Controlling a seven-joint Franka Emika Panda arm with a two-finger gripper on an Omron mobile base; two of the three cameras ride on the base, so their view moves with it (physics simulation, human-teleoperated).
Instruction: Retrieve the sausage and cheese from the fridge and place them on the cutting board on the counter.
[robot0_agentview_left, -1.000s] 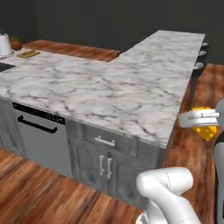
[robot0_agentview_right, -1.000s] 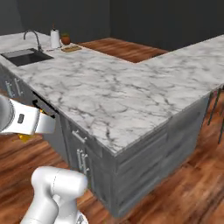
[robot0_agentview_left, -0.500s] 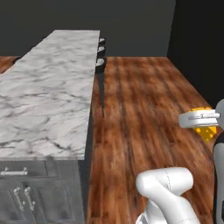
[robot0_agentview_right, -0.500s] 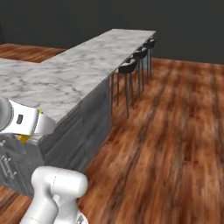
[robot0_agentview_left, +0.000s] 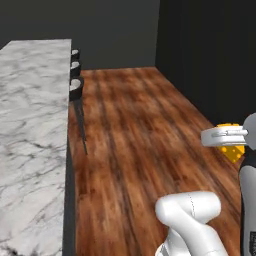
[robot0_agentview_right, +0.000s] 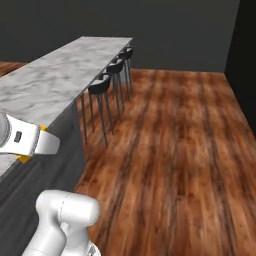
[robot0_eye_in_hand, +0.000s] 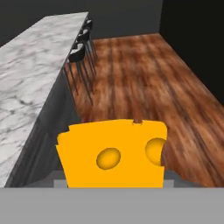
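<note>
- Left base view: the gripper (robot0_agentview_left: 234, 142) clamps the cheese (robot0_agentview_left: 232, 151) over the wooden floor (robot0_agentview_left: 135, 135).
- Right base view: the counter (robot0_agentview_right: 55, 75) is alongside; cutting board unseen.
- Hand view: the wedge sits between the jaws; a jolt while driving might shake it loose.

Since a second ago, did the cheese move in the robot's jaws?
No. The cheese sits at the same spot beside the white arm, clamped in the jaws. The counter and floor shifted because the base turned.

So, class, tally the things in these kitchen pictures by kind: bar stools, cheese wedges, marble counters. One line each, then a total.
Bar stools: 3
Cheese wedges: 1, in the gripper
Marble counters: 1
Total: 5
</note>
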